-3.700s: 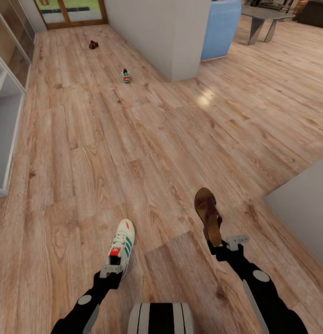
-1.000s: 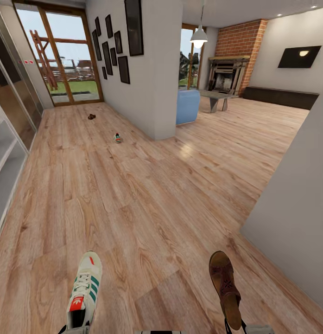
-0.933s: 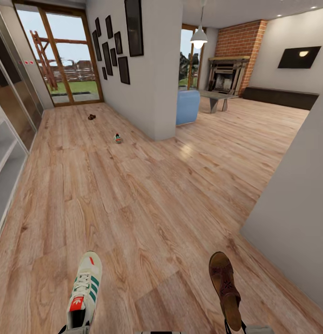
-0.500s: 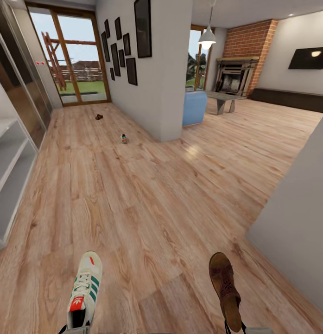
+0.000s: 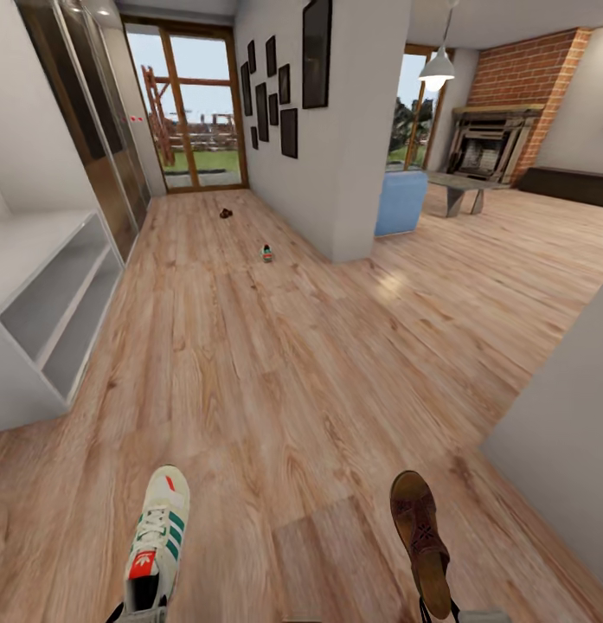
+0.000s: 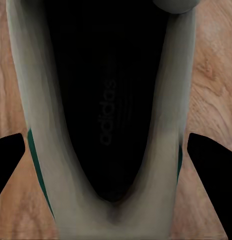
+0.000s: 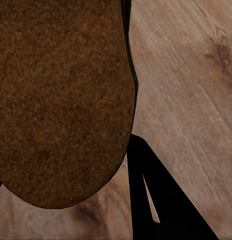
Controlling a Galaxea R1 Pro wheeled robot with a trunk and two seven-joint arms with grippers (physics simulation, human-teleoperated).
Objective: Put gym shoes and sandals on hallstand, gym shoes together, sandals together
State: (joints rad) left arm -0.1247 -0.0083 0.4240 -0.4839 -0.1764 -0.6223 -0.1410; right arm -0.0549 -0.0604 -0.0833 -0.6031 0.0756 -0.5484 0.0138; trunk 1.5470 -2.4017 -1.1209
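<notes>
**Halfway loaded, nothing on the rack yet**

Right now I am carrying one shoe in each gripper. My left gripper is clamping the heel end of a cream gym shoe, with a dark finger showing on either side of its opening in the left wrist view. My right gripper is holding a brown sandal by its heel, toe pointing away from me. Both arms are reaching forward and low, the shoes riding side by side above the corridor floor.

Nothing is sitting on a shelf so far, as I judge it. The second gym shoe and the second sandal are lying far down the corridor toward the glass door, well apart from each other. A pale grey open-shelved bench is standing at my left against the wall; I cannot tell whether this is the hallstand, since no lettering is showing. Two deliveries and a second fetching trip are remaining.
</notes>
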